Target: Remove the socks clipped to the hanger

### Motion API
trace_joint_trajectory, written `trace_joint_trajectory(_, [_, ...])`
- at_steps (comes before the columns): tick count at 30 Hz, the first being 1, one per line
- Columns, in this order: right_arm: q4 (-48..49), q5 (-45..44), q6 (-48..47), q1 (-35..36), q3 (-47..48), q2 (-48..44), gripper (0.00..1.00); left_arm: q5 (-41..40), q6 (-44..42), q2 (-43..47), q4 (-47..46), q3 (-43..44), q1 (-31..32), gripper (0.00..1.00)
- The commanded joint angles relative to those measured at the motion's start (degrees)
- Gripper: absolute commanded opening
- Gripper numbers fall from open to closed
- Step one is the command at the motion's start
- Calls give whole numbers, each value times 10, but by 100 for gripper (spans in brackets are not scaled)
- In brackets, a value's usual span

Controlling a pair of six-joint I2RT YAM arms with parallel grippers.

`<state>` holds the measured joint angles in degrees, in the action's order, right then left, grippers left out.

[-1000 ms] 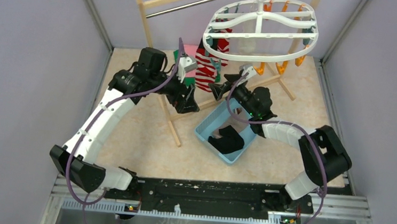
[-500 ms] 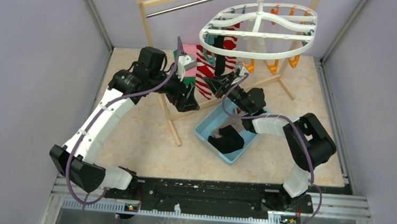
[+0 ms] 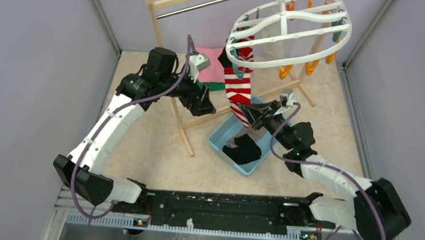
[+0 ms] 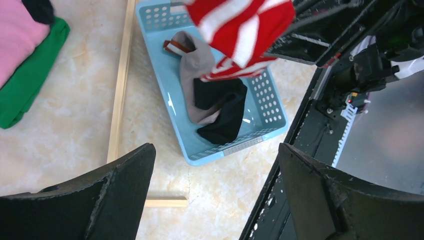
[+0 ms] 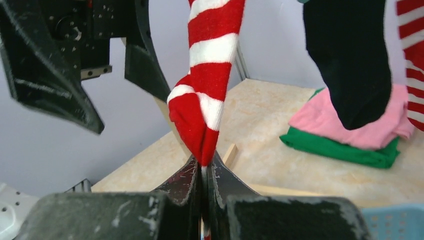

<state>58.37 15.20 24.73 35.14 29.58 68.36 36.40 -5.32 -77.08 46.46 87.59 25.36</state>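
- We are watching the right gripper (image 5: 202, 167): its jaws are pressing shut on the toe of the red-and-white striped sock (image 5: 205, 100).
- The sock is stretching taut on a slant, its cuff up at the left rim of the hanger (image 3: 284, 28) and its toe down over the blue basket (image 3: 220, 138).
- The hanger, a white oval frame with cross ribs, is tilting, left side low and right side high, with orange clips (image 3: 285, 73) dangling under its near rim.
- Through the right wrist camera we are also seeing a black sock (image 5: 350, 65) hanging beside the striped one, above the folded pink and green cloths (image 5: 360, 135).
- The left gripper (image 4: 215, 147) is hovering with its jaws spread wide, holding nothing, near the wooden rack (image 3: 183, 129).
- In the basket on the table, a grey sock (image 4: 197, 75) with a striped cuff and another black sock (image 4: 225, 107) are lying together.
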Motion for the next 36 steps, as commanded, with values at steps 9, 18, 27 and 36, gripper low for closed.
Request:
trace_joint_trajectory(9, [-246,-82,26,3,-79,-268,0,118,67,-20,-77,62,-1,99])
trace_joint_trajectory(18, [-234,-51,70,3,-75,-265,0,178,179,-30,-234,54,19,99])
trace_joint_trajectory(27, [-239,-42,100,3,-70,-286,0,171,192,-105,-267,121,79,99])
trace_joint_trajectory(36, [-166,9,185,2,-71,-277,0,164,158,-74,-256,6,94,97])
